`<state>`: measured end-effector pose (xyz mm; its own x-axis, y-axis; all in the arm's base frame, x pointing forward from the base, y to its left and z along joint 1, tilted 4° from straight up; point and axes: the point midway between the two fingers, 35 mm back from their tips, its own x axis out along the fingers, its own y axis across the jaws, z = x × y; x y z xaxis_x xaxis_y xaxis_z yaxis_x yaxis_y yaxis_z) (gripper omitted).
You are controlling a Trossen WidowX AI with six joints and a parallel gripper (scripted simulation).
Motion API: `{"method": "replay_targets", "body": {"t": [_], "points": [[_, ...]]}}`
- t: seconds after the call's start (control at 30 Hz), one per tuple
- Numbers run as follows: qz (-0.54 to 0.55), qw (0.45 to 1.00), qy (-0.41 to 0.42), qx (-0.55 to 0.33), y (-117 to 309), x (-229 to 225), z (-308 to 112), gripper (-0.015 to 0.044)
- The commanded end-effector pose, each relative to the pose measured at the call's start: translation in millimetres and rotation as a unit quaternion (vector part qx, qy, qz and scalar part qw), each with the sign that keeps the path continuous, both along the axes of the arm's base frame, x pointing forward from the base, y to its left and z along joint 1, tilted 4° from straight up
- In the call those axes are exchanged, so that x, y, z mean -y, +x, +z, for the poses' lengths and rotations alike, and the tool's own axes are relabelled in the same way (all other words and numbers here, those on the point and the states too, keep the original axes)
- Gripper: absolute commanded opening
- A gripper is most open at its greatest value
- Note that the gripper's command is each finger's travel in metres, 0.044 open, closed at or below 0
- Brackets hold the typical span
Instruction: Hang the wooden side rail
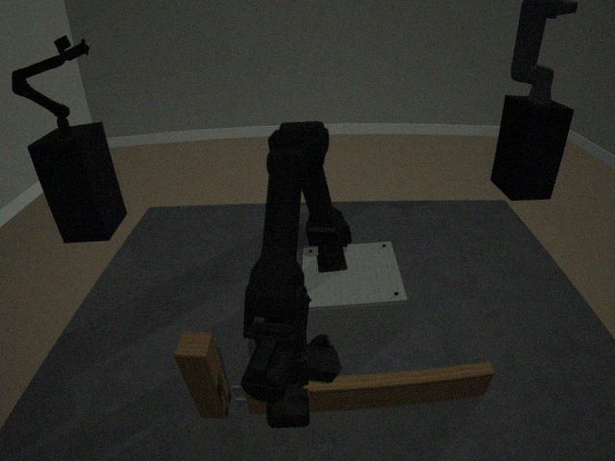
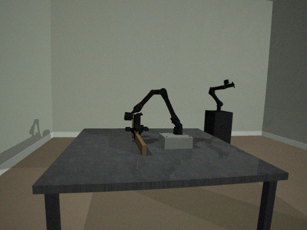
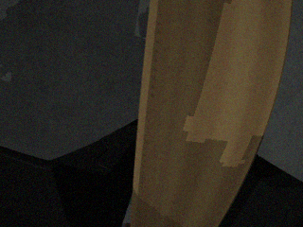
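The wooden headboard post [image 1: 194, 369] [image 2: 133, 120] stands upright at the left in the top view, its dark slot [image 1: 221, 385] facing the rail. The wooden side rail [image 1: 397, 393] [image 2: 141, 145] [image 3: 180, 71] lies on its narrow edge, skewed, its far end towards the back right and seemingly on the table. My gripper [image 2: 135, 134] [image 3: 175, 131] is shut on the rail close to its hook end; the arm hides the fingertips in the top view. The steel hooks [image 1: 237, 399] show in the gap between rail and post. The pins and any contact with them are hidden.
The arm's light grey base box [image 1: 367, 278] [image 2: 178, 143] stands behind the rail on the dark table [image 1: 472, 298] [image 2: 99, 168]. Two other arms stand on black pedestals [image 1: 82, 183] [image 1: 533, 149] beyond the table.
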<state>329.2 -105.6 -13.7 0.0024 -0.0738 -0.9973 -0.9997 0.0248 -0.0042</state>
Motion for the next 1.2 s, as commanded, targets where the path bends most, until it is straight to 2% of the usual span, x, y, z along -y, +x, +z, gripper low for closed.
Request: {"method": "replay_targets", "body": {"t": [0.0, 1.17], "points": [[0.006, 1.000, 0.000, 0.002, 0.9, -0.4, 3.9, 0.0000], [0.006, 1.000, 0.000, 0.002, 0.9, -0.9, 9.8, 0.0000]]}}
